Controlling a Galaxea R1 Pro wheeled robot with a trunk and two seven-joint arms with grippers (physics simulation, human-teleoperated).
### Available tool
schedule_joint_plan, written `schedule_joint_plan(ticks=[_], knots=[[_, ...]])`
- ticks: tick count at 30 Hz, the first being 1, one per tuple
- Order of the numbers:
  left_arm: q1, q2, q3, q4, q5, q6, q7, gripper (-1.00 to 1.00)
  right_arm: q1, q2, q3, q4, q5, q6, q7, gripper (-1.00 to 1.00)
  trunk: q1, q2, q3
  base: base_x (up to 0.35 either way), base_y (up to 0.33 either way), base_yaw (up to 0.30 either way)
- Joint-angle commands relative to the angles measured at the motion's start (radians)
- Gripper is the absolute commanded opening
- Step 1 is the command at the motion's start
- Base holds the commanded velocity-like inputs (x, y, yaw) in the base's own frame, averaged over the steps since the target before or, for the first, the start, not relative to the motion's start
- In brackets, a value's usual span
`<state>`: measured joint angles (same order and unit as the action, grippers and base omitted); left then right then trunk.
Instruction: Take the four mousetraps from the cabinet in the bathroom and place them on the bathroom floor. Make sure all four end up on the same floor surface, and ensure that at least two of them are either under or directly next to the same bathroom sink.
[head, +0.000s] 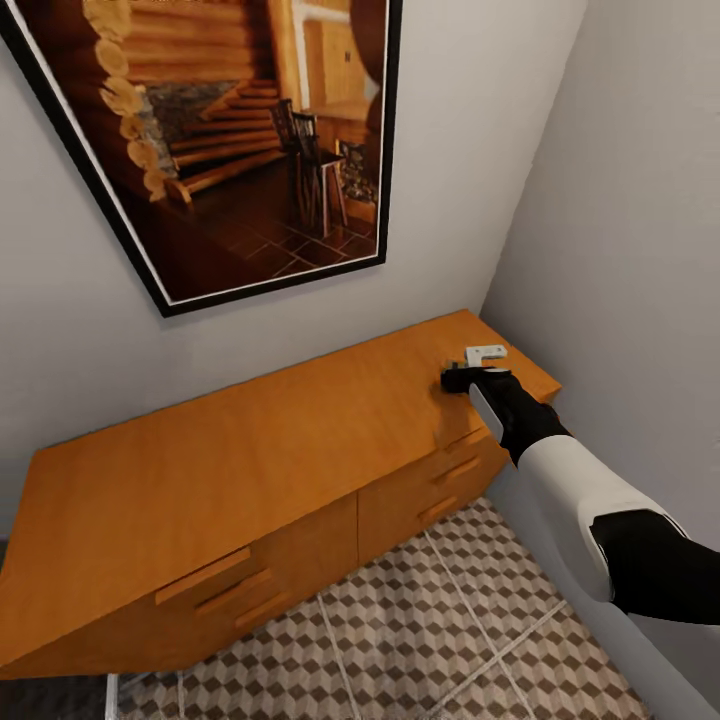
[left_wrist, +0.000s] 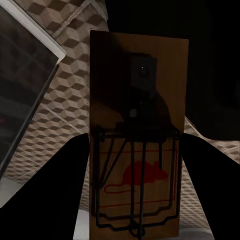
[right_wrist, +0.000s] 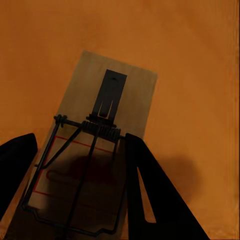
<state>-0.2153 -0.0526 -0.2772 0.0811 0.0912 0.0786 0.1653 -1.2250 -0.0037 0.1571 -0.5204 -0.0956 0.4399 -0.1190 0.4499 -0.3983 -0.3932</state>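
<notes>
The grey walls (head: 620, 200) meet in a corner behind the cabinet (head: 250, 450), and a large framed picture of a log-cabin interior (head: 240, 130) hangs above it. The cabinet is low, wide and orange-brown, with slim bar-handled drawer fronts; below it lies the bathroom floor (head: 440, 630) with its cube-pattern tiles.

The right arm reaches over the cabinet's far right end, and the right claw (head: 460, 378) sits low over the flat top there. In the right wrist view a mousetrap (right_wrist: 97, 150) lies flat on the orange top between the two dark fingers (right_wrist: 150, 190), which stand apart on either side of it; I cannot tell whether they touch its edges, so it does not look clamped.

The left claw (left_wrist: 135, 200) is closed on a second mousetrap (left_wrist: 137, 135), held between its fingers with the tiled floor behind it.

The risks, as I judge them: the trap on the cabinet is thin and flat, so the fingers may close over the wire parts or skid it along the smooth top toward the nearby edge. The left-hand trap could slip if the base turns sharply.
</notes>
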Motion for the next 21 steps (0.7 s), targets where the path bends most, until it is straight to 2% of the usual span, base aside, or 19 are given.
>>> schedule_joint_plan(ticks=[1,21], knots=[[-0.001,-0.001,-0.008,0.002,0.009,0.001,0.003,-1.00,-0.001,-0.001,0.007,-0.001,-0.010,0.004,-0.008,-1.00,0.000,-0.002,-0.002,-0.233,-0.095,0.000],[-0.001,-0.001,-0.008,0.002,0.009,0.001,0.003,-1.00,-0.001,-0.001,0.007,-0.001,-0.010,0.005,-0.008,-1.00,0.000,-0.002,-0.002,-0.233,-0.096,0.000]])
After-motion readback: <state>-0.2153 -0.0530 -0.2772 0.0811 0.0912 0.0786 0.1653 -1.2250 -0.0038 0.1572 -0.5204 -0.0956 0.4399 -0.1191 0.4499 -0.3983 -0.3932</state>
